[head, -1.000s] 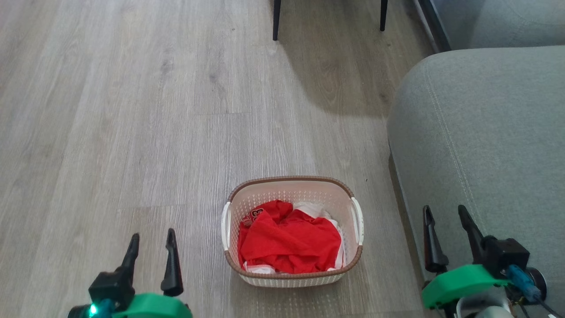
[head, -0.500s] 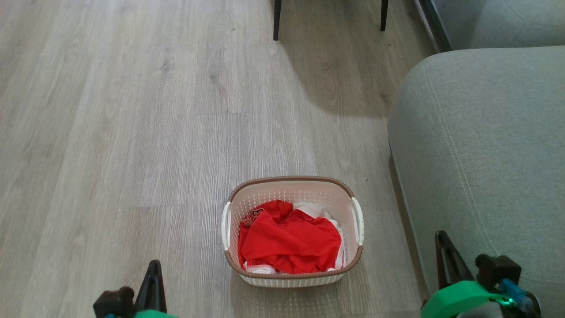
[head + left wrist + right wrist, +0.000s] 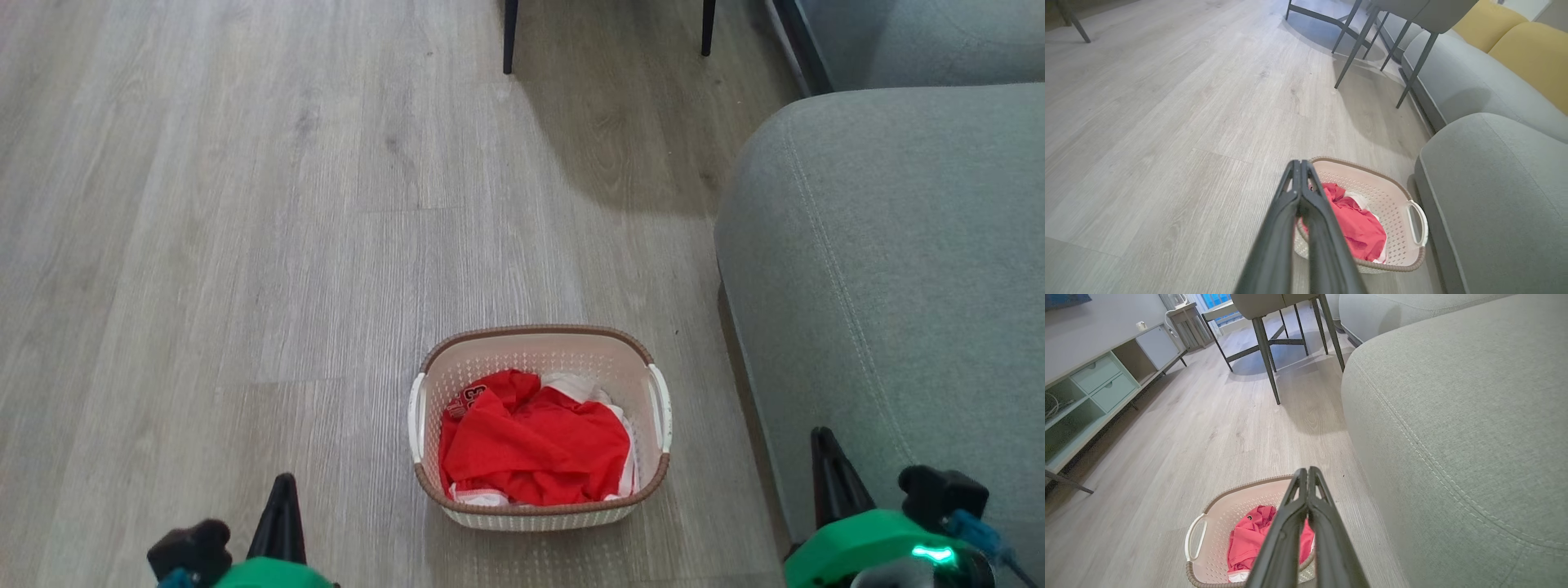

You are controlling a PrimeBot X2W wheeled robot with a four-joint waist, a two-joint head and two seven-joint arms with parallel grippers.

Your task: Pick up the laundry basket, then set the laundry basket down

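Note:
The laundry basket (image 3: 539, 353) stands on the wooden floor, cream-white and perforated, with a brown rim and white side handles. Red and white clothes (image 3: 535, 445) lie in it. My left gripper (image 3: 284, 482) is at the lower left, well apart from the basket, its fingers pressed together with nothing between them. My right gripper (image 3: 820, 437) is at the lower right beside the sofa, also shut and empty. In the left wrist view the basket (image 3: 1392, 204) lies beyond the shut left gripper (image 3: 1299, 163); in the right wrist view the basket (image 3: 1224, 510) lies beyond the right gripper (image 3: 1306, 470).
A grey sofa (image 3: 890, 278) fills the right side, close to the basket. Dark chair legs (image 3: 511, 37) stand at the far end of the floor. A low cabinet with drawers (image 3: 1094, 388) lines the wall on the left of the right wrist view.
Both grippers have gone from open to shut with nothing in them, and both have dropped lower in the head view. The basket has not moved.

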